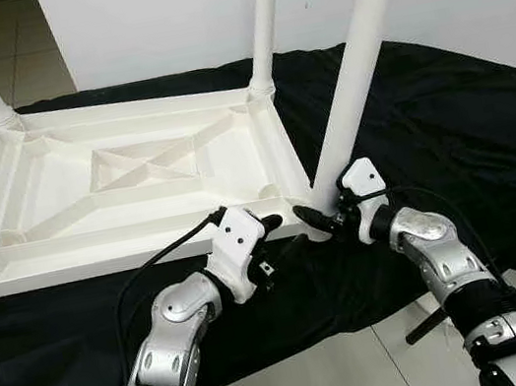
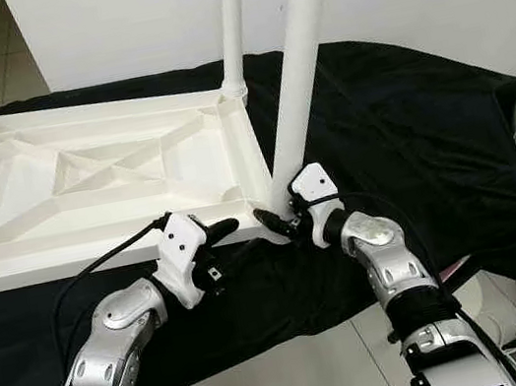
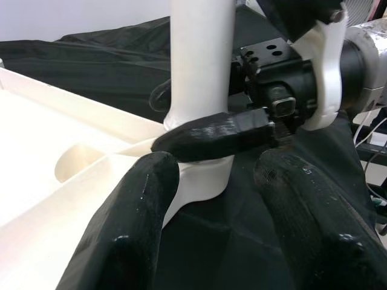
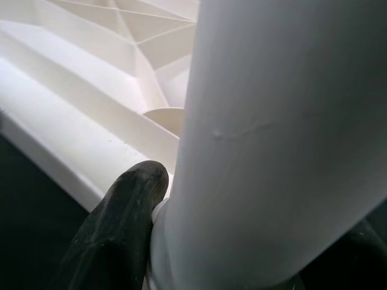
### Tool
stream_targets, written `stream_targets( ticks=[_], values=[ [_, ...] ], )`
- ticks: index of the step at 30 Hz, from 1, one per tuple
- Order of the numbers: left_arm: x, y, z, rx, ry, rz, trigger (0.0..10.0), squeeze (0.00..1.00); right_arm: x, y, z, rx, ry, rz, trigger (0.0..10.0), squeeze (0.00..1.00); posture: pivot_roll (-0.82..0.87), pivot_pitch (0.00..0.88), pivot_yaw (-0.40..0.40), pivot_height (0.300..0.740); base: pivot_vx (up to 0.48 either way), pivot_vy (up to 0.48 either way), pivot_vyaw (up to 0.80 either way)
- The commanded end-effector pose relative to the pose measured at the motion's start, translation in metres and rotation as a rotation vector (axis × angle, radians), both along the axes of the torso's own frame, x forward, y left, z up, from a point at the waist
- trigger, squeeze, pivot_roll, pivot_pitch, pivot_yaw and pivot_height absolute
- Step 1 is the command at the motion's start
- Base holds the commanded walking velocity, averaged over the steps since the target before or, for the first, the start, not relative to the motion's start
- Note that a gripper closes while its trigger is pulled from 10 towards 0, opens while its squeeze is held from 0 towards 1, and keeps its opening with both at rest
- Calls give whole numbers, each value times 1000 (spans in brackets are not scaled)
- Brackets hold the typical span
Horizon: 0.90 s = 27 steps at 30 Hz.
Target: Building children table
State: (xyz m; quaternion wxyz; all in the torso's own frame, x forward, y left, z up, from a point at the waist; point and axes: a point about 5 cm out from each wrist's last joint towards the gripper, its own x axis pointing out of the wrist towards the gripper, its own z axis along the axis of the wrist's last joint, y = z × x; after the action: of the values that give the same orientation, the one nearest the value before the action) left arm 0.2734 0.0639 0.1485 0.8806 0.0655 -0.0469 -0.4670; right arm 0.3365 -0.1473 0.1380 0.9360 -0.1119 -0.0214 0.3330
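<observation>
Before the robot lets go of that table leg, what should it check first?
1. Right gripper clamped on the near leg: ok, a finger on each side at its base.
2. Leg standing straight: ok, it is upright, like the two far legs.
3. Leg seated fully in the corner socket: cannot tell.
4. Left gripper ready to help: ok, open just beside the corner.
5. Tabletop lying flat, upside down, on the black cloth: ok.
</observation>
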Motion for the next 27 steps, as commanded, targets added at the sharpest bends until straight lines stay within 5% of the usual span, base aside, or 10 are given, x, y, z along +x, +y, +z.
stream_targets(
  ticks=[1, 14, 18, 27],
  values=[
    [2, -3, -1, 4, -1, 22, 10000, 0, 0, -5, -6, 10, 34, -70, 10000, 0, 47, 56, -85, 740, 0, 0, 0],
    [-2, -3, -5, 11, 16, 14, 10000, 0, -16, 14, -11, 183, 53, -382, 10000, 0, 47, 65, -86, 740, 0, 0, 0],
    [-2, -4, -6, 15, 17, 3, 10000, 0, -20, 35, -11, 239, 39, -528, 10000, 0, 48, 56, -87, 740, 0, 0, 0],
    [-4, -5, -6, 13, 16, -2, 10000, 0, -25, 46, -5, 305, 44, -527, 10000, 0, 50, 47, -88, 740, 0, 0, 0]
  ],
)
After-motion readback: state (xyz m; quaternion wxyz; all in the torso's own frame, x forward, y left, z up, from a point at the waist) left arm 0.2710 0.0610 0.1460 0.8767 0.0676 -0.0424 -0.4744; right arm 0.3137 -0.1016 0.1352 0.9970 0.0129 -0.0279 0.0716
